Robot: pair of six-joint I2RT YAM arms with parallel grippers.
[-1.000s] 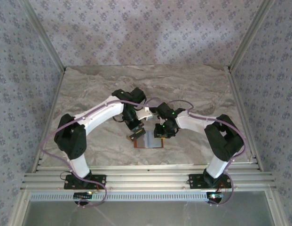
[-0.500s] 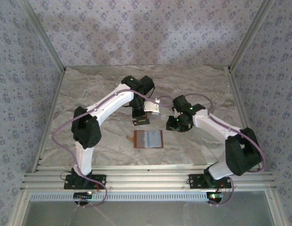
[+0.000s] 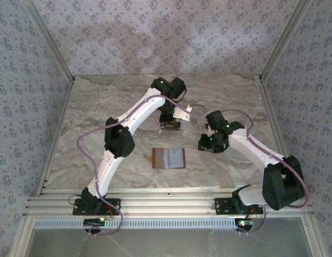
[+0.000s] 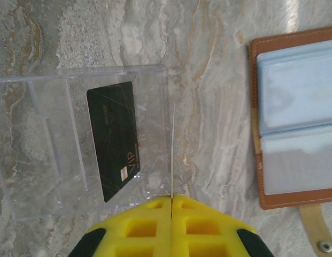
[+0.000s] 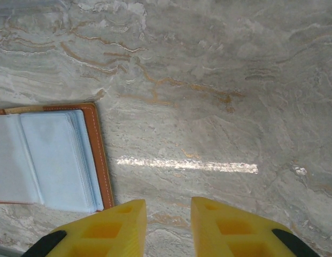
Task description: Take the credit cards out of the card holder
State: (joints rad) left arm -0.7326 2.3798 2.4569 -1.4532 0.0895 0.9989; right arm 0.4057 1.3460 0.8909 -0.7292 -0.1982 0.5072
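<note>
The left pincer [image 4: 171,199] is clamped shut on a thin pale whitish plastic card [image 4: 171,150], held edge-on so that the wrist view shows it only as a fine line rising from the fingertips. A second ago this arm was low over the tan-brown leather card holder with grey-blue lining [image 3: 169,158] at the middle of the grey-veined marble table [image 3: 101,107]. It has since swung out to the far side of the table, carrying the card away from the holder.

The card now hangs above the near wall of a clear plastic compartment tray [image 4: 26,160], where a dark rectangular plastic card with gold lettering [image 4: 115,139] already lies flat.

The right pincer [image 5: 167,214] has drawn back to the right. Its jaws stand partly apart with nothing between them, above bare table just beside the holder [image 5: 53,155].

The holder lies open and alone, untouched by either arm. I can make out no card edge in its pockets [image 4: 294,123], so extraction looks finished. What remains, I judge, is to lower and release the pale card into the tray.
</note>
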